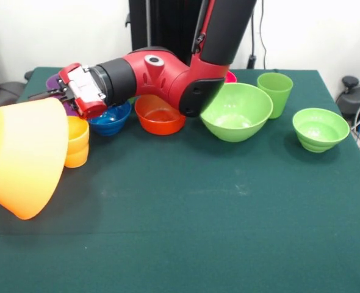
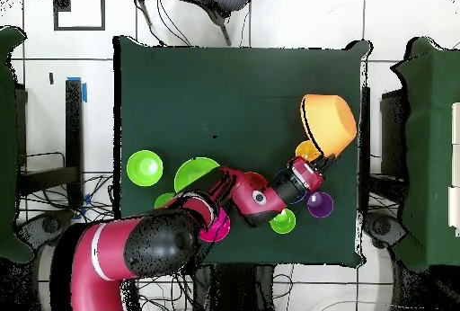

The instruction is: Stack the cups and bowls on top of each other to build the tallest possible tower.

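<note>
On the green table, the big orange bowl is tipped up beside the yellow cup. The gripper is right at its rim; its grip cannot be told. Next, the bowl must be set flat.

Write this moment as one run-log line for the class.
gripper: at orange bowl's rim | orange bowl: tipped on side | yellow cup: beside it | tower: not started

1. A green-covered table carried everything.
2. On it stood a large green bowl, a smaller green bowl, a green cup, a red-orange bowl and a blue bowl.
3. A yellow cup stood beside the tipped orange bowl.
</note>
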Tool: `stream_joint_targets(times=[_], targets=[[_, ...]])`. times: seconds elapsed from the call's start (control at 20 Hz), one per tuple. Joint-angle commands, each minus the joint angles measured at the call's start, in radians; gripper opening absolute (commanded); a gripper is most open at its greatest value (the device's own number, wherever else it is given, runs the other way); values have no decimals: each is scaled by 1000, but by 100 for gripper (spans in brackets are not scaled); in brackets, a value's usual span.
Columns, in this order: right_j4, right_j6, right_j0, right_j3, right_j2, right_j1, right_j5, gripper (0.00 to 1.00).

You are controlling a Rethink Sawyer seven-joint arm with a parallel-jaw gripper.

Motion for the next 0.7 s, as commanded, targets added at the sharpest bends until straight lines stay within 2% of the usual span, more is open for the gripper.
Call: stream_joint_targets(times=[0.05,0.2,0.35,0.55,0.7], targets=[[108,-27,-13,-180,115,101,90,0],[122,-75,6,-201,93,127,114,0],[111,-70,31,-217,81,156,130,0],[52,18,45,-223,73,191,93,0],[32,55,48,-226,67,202,55,0]])
